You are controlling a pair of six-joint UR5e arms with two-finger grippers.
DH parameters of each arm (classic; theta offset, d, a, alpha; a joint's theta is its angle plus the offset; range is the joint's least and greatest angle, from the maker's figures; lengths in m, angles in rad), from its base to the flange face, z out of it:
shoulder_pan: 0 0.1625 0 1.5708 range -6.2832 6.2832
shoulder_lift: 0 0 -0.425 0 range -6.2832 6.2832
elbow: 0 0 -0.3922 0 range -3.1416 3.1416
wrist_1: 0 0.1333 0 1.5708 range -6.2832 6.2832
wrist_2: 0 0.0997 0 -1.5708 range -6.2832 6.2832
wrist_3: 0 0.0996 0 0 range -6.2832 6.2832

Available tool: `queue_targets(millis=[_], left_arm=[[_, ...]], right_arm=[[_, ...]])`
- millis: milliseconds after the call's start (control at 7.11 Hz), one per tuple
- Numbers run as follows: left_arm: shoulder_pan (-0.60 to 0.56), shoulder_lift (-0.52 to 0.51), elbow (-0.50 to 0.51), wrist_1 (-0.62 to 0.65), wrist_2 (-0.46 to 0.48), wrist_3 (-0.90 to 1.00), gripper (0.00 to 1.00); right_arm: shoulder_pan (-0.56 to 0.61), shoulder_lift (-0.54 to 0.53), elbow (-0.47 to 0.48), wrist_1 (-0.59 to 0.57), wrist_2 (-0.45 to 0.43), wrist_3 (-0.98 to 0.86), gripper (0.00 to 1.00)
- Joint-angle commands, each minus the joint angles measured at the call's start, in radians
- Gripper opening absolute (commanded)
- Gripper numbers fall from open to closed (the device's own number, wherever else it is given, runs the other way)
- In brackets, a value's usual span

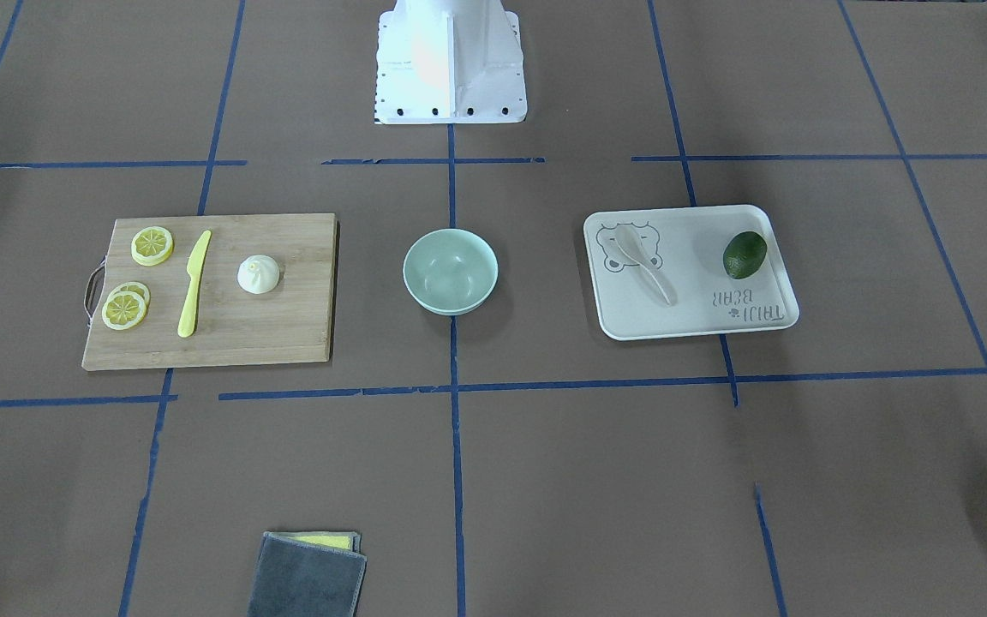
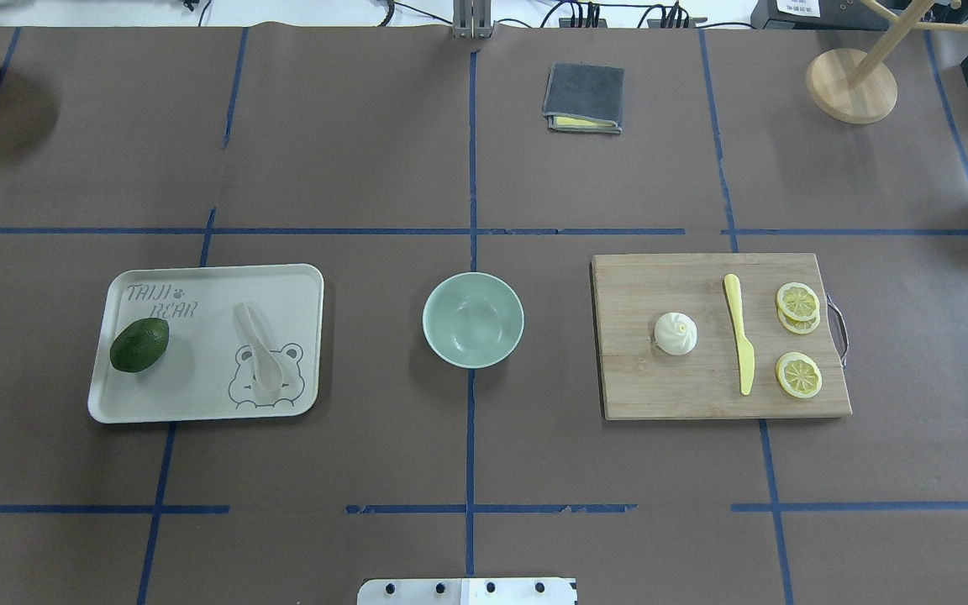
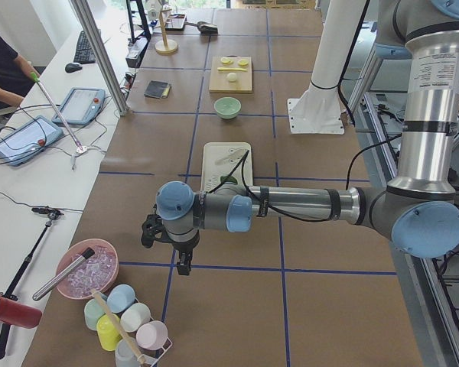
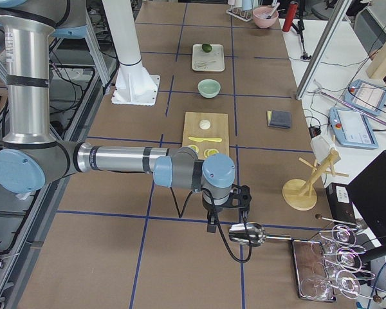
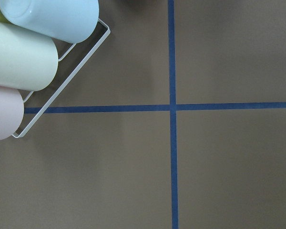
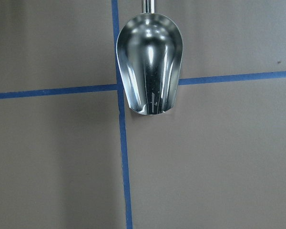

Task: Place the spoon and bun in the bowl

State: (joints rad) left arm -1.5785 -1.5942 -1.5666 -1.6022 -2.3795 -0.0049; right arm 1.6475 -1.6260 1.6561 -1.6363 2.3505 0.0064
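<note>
The off-white spoon (image 2: 259, 353) lies on the bear tray (image 2: 198, 403) at the left of the overhead view. The white bun (image 2: 676, 333) sits on the wooden cutting board (image 2: 669, 386) at the right. The mint-green bowl (image 2: 473, 319) stands empty between them at the table's middle. My left gripper (image 3: 182, 264) shows only in the exterior left view, far from the tray near the table's end; I cannot tell if it is open or shut. My right gripper (image 4: 212, 225) shows only in the exterior right view, beyond the board; I cannot tell its state either.
A dark green avocado (image 2: 139, 344) lies on the tray. A yellow knife (image 2: 739, 343) and lemon slices (image 2: 798, 301) lie on the board. A folded grey cloth (image 2: 583, 97) lies at the far side. Cups in a rack (image 5: 24, 62) and a metal scoop (image 6: 149, 67) lie below the wrists.
</note>
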Motion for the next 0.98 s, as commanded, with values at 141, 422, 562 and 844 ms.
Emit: queue_targets(millis=[141, 422, 562, 844], left_arm=[[0.000, -0.001, -0.009, -0.010, -0.003, 0.000, 1.00], [0.040, -0.042, -0.062, -0.036, 0.005, -0.001, 1.00], [0.088, -0.082, -0.102, -0.036, 0.008, -0.010, 1.00], [0.222, -0.171, -0.220, -0.036, 0.011, -0.242, 1.00]], right_arm=[[0.000, 0.000, 0.008, 0.001, 0.004, 0.003, 1.00], [-0.040, 0.020, 0.039, 0.067, 0.001, 0.007, 1.00], [-0.050, 0.028, 0.042, 0.117, 0.007, 0.058, 1.00], [-0.084, 0.079, 0.038, 0.232, -0.003, 0.060, 1.00]])
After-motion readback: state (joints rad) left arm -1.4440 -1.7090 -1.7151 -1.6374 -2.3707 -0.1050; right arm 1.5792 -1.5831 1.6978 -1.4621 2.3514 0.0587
